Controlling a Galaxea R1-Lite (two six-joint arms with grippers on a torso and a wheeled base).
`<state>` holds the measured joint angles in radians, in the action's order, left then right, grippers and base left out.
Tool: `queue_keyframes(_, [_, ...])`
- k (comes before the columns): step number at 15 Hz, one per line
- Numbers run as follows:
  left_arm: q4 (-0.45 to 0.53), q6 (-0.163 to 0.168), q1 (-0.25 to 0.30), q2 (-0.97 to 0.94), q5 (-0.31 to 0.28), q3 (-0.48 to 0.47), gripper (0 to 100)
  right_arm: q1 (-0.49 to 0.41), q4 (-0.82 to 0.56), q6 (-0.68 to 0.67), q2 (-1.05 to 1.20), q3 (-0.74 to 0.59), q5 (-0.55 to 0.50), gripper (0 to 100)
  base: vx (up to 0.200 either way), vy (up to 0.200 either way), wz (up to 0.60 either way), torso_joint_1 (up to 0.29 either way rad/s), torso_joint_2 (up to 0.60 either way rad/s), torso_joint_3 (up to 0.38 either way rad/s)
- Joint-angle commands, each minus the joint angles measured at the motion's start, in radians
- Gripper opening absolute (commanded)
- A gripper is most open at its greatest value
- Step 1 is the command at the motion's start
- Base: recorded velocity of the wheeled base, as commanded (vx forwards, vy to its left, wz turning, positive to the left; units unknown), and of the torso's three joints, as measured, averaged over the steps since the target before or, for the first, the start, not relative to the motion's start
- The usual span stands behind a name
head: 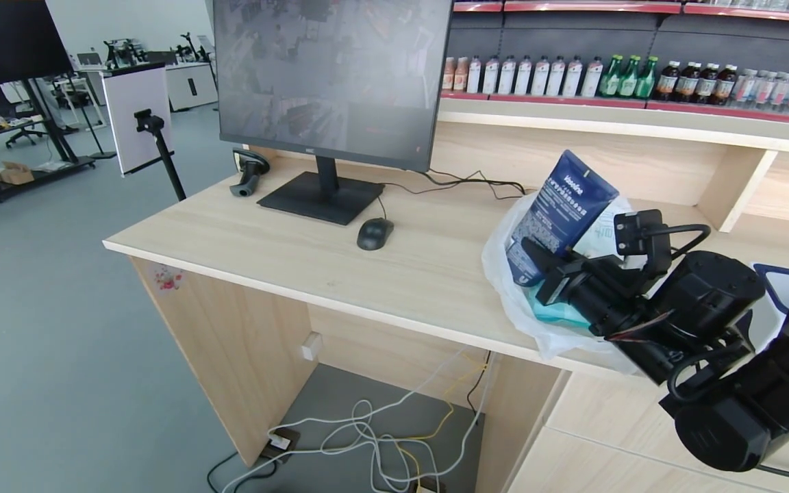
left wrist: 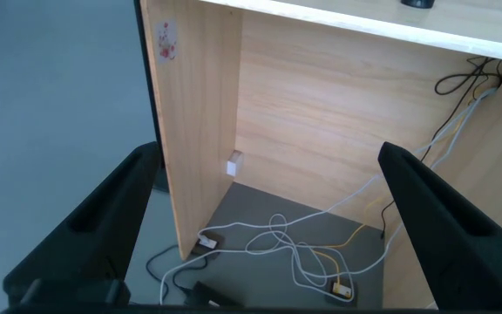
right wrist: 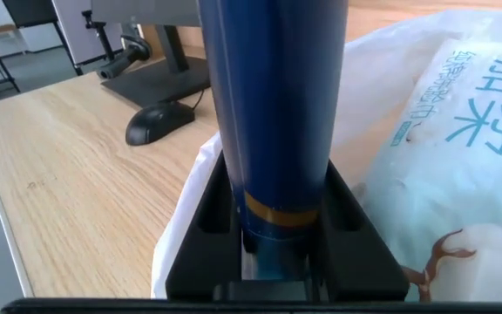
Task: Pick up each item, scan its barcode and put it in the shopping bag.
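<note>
My right gripper (head: 540, 266) is shut on the lower end of a dark blue tube (head: 563, 204), which stands tilted in the mouth of the white plastic shopping bag (head: 501, 277) on the wooden counter. In the right wrist view the tube (right wrist: 273, 113) sits between the black fingers (right wrist: 209, 209), with the bag (right wrist: 382, 78) and a pale printed pack (right wrist: 469, 166) inside it. A teal item (head: 557, 313) also lies in the bag. My left gripper (left wrist: 264, 157) is open and holds nothing, low down in front of the counter's open underside.
A monitor (head: 329, 82), a mouse (head: 374, 233) and a handheld barcode scanner (head: 249, 172) stand on the counter's left part. A blue-rimmed white object lies at the right. Cables (left wrist: 303, 253) lie on the floor under the counter. Shelves of bottles (head: 614, 77) line the back.
</note>
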<state>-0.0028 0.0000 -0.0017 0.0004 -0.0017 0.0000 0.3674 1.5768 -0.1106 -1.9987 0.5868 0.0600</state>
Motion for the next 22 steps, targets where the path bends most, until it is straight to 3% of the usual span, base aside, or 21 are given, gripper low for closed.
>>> queue_keyframes(1, [0.000,0.000,0.000,0.000,0.000,0.000,100,0.002,-0.006,-0.001,-0.014,-0.016,0.000,0,0.000,0.000,0.00,0.000,0.00,0.000])
queue_keyframes(4, [0.000,-0.002,0.000,0.000,0.000,0.000,100,0.011,-0.006,-0.060,-0.014,0.025,-0.078,0,0.000,0.000,0.00,0.000,0.00,0.000])
queue_keyframes(7, [0.000,0.000,0.000,0.000,0.000,0.000,100,0.088,-0.006,-0.129,-0.022,0.030,-0.181,0,0.000,0.000,0.00,0.000,0.00,0.000])
queue_keyframes(11, [0.000,0.000,0.000,0.000,0.000,0.000,100,0.107,-0.006,-0.127,-0.031,0.004,-0.186,0,0.000,0.000,0.00,0.000,0.00,0.000])
queue_keyframes(22, [-0.003,0.000,0.000,0.000,0.000,0.000,100,0.038,-0.006,-0.104,-0.015,-0.025,-0.184,0,0.000,0.000,0.00,0.000,0.00,0.000])
